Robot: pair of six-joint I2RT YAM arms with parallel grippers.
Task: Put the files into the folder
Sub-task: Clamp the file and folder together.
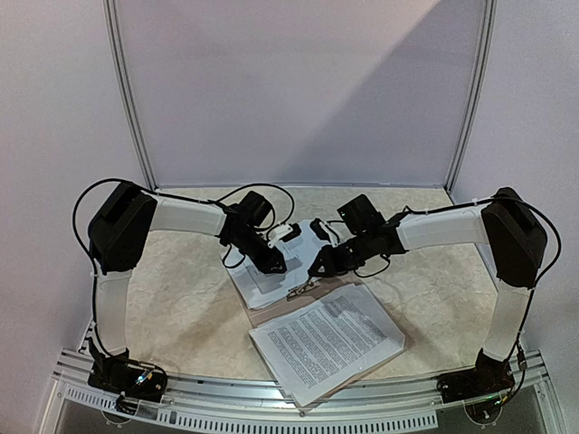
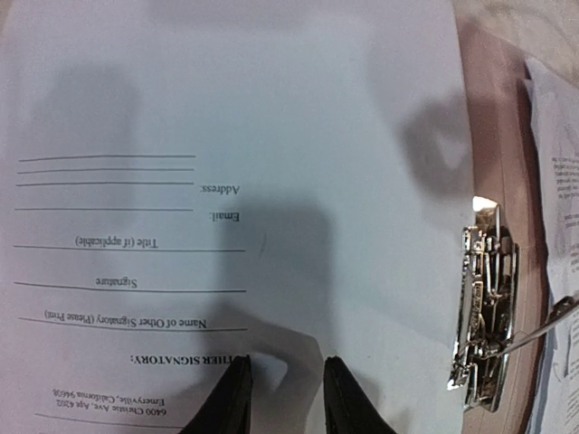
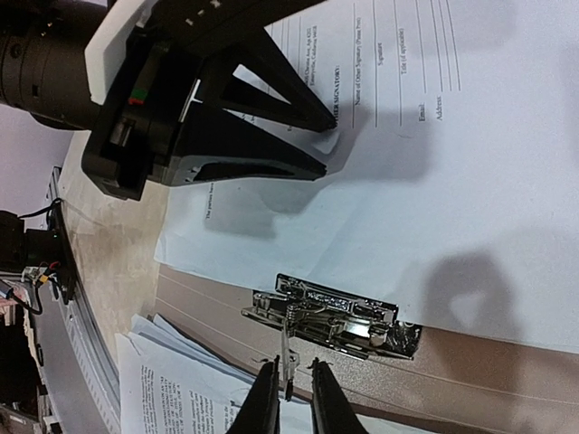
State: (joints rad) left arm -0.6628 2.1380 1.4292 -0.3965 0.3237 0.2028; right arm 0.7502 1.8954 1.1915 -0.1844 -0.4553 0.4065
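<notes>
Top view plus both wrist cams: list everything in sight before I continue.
folder: one, tan-brown, open mid-table.
metal clip: one, silver, on the folder beside the sheet's edge.
signature sheet: at least one, white, on the folder's far half.
printed files: one stack, white with black text, on the folder's near half.
table: one, beige marbled, under everything.
left gripper: one, black, jaws apart, tips on the signature sheet.
right gripper: one, black, jaws narrowly apart astride the clip's lever.

Open folder on beige table
</notes>
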